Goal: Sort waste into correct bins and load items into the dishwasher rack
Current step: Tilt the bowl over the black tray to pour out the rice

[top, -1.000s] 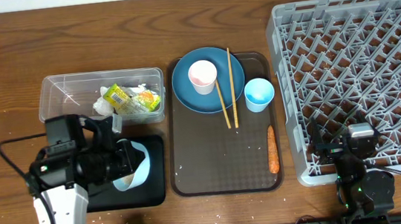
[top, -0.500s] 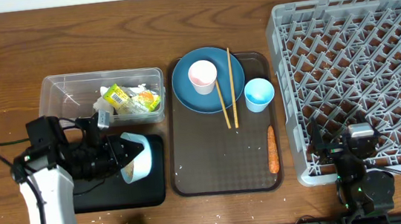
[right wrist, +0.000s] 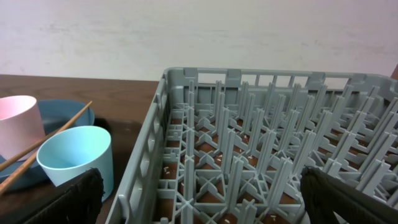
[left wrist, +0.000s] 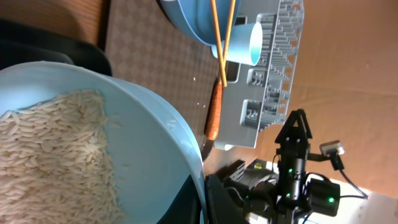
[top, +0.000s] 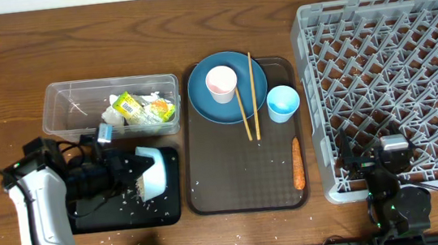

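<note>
At the left front of the tabletop, the left claw [top: 132,176] is clamped tight on the rim of the light blue bowl [top: 152,172], which is tipped on its side over the black tray [top: 99,221]. The wrist view shows rice [left wrist: 53,146] heaped against the bowl's lower wall, and loose grains lie on the tray below its mouth. Judged step: dumping rice waste. The next move likely calls for more tilt until the bowl is bare, then a carry to the rack [top: 392,63], well apart on the right. The clear tub [top: 70,101] holds the wrapper [top: 129,106]. The carrot [top: 297,163] lies unsorted on the brown serving tray [top: 242,189]. The right claw [right wrist: 202,202] is spread wide and empty at the rack's near corner. The wrapper print is too small to read, and no other writing shows.
</note>
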Robot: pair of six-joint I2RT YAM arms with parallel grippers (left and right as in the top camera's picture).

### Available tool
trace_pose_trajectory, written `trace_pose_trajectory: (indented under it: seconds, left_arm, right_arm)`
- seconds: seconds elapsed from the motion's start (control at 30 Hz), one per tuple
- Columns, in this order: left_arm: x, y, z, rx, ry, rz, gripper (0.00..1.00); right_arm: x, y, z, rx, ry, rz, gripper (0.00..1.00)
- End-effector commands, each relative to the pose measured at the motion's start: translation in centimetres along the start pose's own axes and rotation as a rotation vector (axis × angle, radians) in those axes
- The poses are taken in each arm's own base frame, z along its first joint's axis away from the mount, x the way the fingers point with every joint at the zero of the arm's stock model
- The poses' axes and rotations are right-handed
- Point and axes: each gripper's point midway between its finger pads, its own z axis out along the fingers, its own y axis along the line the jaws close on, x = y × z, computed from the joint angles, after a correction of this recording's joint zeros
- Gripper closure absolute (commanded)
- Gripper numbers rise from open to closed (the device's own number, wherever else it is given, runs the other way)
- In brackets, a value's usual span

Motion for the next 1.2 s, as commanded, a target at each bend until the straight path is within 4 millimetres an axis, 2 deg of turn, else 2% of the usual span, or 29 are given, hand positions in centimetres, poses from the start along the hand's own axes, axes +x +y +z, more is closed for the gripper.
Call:
trace_pose_trajectory:
  seconds: [0.0, 0.4, 0.67, 0.8, 1.07, 1.17]
  left_arm:
    - [-0.3, -0.1, -0.8, 0.033, -0.038, 0.028, 0.94]
    - [-1.4, -1.6, -3.4, 0.176, -0.18, -0.021, 0.94]
    - [-0.6, -2.3, -3.4, 0.203, -0.158, -0.066, 0.94]
    - [-0.8, -2.3, -3.4, 0.2, -0.169, -0.019, 0.93]
    - [0.5, -3.1, -3.4, 0.225, -0.133, -0.049, 0.94]
    - [0.6, -3.3, -3.4, 0.224, -0.139, 0.014, 0.94]
  right_arm:
    - [0.0, -0.2, 0.0, 0.009, -0.001, -0.003, 0.01]
    - [0.0, -0.2, 0.0, 0.009, -0.001, -0.003, 0.01]
    - [0.0, -0.2, 0.0, 0.009, -0.001, -0.003, 0.01]
    - [0.0, -0.2, 0.0, 0.009, -0.001, -0.003, 0.01]
    - [0.0, -0.2, 0.0, 0.009, -0.001, -0.003, 0.01]
    - [0.0, -0.2, 0.0, 0.009, -0.001, -0.003, 0.01]
